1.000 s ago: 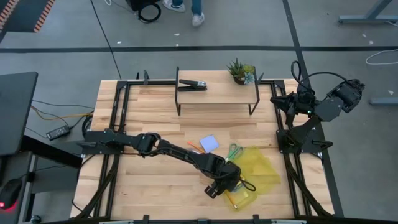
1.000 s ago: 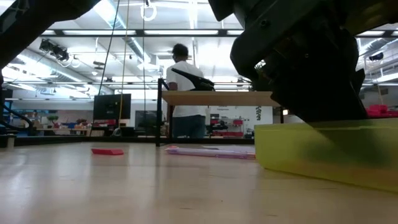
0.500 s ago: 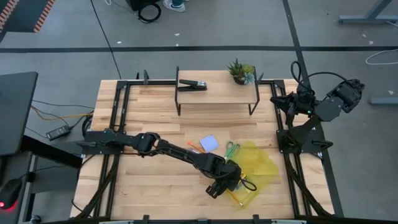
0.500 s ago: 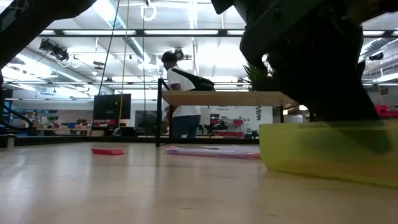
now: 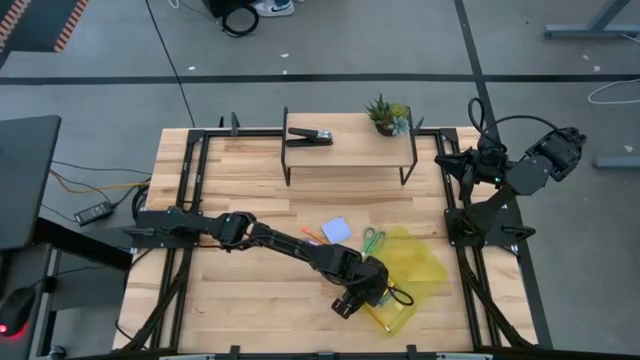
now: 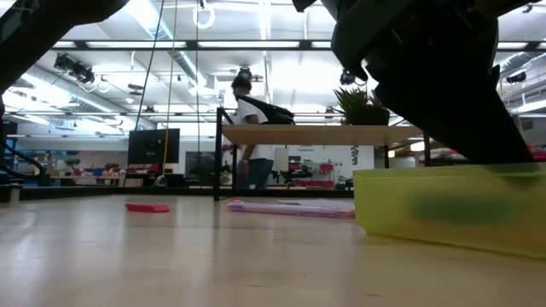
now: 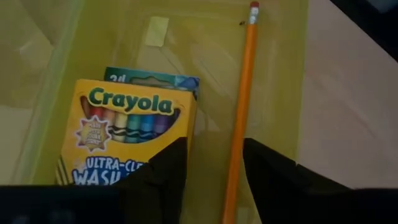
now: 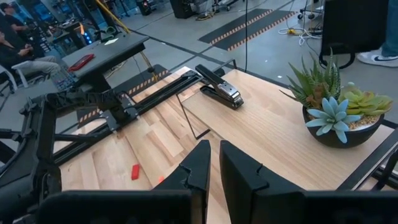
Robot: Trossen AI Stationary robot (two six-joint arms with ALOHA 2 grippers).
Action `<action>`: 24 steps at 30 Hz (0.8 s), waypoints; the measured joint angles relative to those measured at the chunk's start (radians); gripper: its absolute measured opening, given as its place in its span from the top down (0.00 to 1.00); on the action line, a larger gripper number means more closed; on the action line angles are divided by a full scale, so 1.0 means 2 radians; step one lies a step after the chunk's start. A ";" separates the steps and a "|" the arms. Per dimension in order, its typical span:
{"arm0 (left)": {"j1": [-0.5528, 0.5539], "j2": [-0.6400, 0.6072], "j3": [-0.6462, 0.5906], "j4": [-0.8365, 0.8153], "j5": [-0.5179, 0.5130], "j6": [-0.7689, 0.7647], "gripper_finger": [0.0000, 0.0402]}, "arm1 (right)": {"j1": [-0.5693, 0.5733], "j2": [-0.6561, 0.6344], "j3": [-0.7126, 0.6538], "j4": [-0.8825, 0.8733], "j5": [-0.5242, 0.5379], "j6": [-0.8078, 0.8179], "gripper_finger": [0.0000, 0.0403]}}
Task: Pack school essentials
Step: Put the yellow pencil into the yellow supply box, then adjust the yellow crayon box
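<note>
Packing partly done, by the look of it. The crayon box [image 7: 127,134] and an orange pencil [image 7: 239,106] already lie side by side inside the translucent yellow pouch [image 5: 415,262], near the table's front edge. Still out on the table [image 5: 230,300]: the pale blue notepad [image 5: 337,230], the green-handled scissors [image 5: 374,239] just beside the pouch, another pencil [image 5: 310,237] near the notepad, and a small red piece [image 6: 147,207] farther off.

The left arm stretches from its base across the table, wrist low over the pouch mouth. The left gripper [image 7: 214,165] hangs just above the contents, fingers parted with nothing between them.

The right arm waits folded at the table's right edge. The right gripper [image 8: 214,163] has its fingers nearly together, holding nothing.
</note>
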State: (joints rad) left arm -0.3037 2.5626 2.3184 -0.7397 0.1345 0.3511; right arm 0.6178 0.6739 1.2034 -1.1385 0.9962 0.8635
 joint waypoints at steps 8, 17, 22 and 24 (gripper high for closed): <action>0.016 -0.014 0.000 0.013 0.000 -0.028 0.68 | 0.000 0.000 0.000 0.000 0.000 0.002 0.90; 0.049 -0.039 0.000 -0.037 -0.002 -0.050 0.76 | 0.000 0.000 0.000 0.000 0.000 0.006 0.90; 0.059 -0.066 0.000 -0.098 -0.002 -0.038 0.79 | 0.000 0.000 0.000 -0.001 0.001 0.008 0.90; 0.060 -0.072 0.000 -0.120 -0.002 -0.024 0.81 | 0.000 0.000 0.000 -0.002 0.004 0.008 0.90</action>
State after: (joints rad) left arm -0.1837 2.4182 2.3184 -0.9791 0.1308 0.3024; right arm 0.6178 0.6746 1.2034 -1.1426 1.0034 0.8795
